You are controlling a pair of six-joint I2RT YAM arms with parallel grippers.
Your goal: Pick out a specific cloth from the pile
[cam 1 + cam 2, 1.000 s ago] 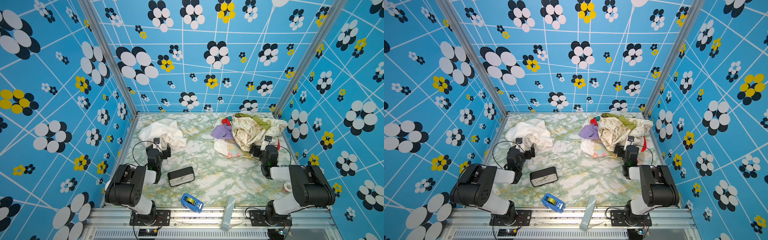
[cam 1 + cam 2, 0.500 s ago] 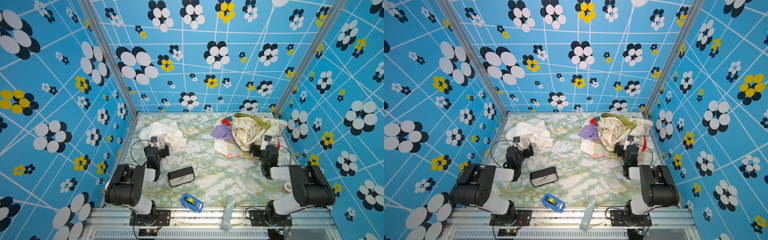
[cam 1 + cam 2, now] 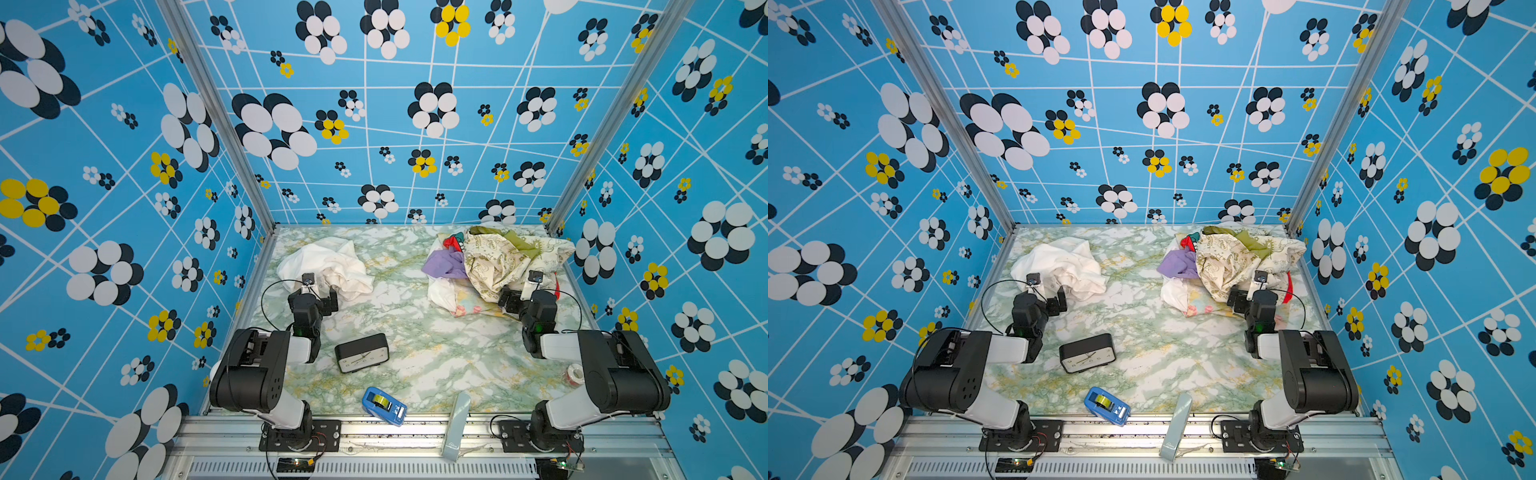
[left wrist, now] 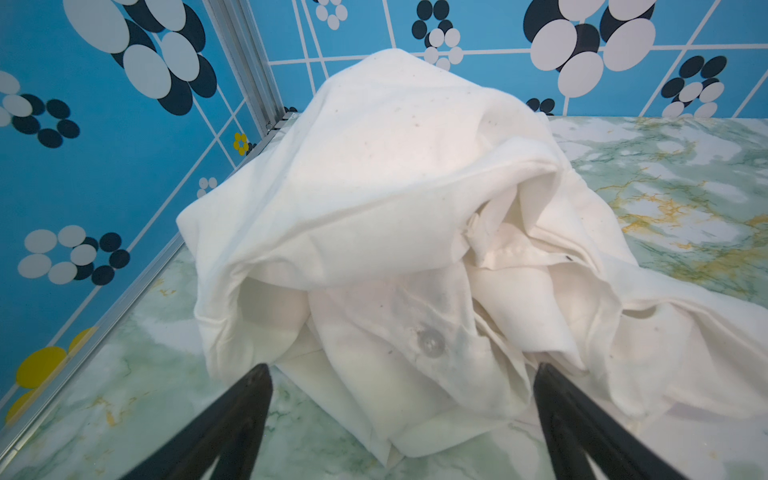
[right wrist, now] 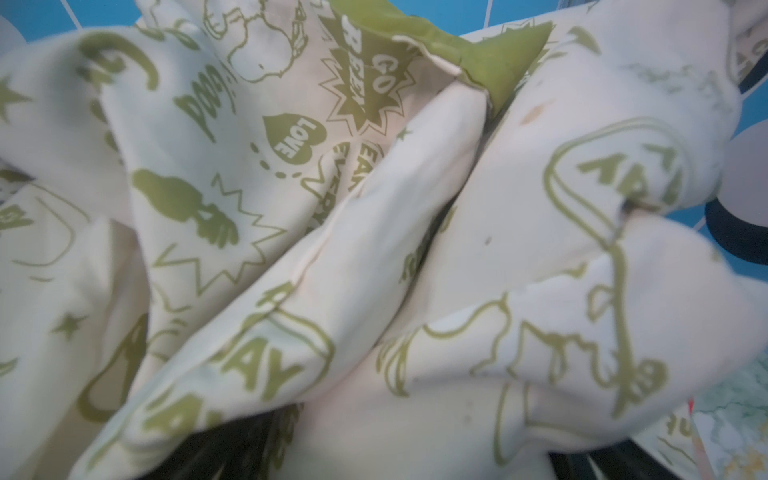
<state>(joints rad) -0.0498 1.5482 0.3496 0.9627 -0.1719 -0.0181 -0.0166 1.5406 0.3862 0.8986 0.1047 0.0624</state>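
The cloth (image 3: 328, 266) (image 3: 1059, 266) is a crumpled plain white sheet lying alone at the back left, apart from the pile (image 3: 498, 262) (image 3: 1229, 262) at the back right. My left gripper (image 3: 316, 294) (image 4: 401, 369) is open just in front of the cloth. In the left wrist view the cloth (image 4: 395, 216) has its near fold lying on the table between the two black fingers, touching neither. My right gripper (image 3: 513, 296) is open at the pile's near edge. The cream cloth with olive-green print (image 5: 374, 249) drapes over its fingers and hides most of them.
A black clock (image 3: 361, 353) lies between the arms. Near the front edge sit a blue tape dispenser (image 3: 384, 401) and a grey-blue strip (image 3: 455, 419). A tape roll (image 3: 575, 374) rests by the right arm. A lilac cloth (image 3: 446, 264) sticks out of the pile's left side.
My left gripper has shifted slightly to the left in front of the white cloth, then held still. The right arm and the cloths have not moved.
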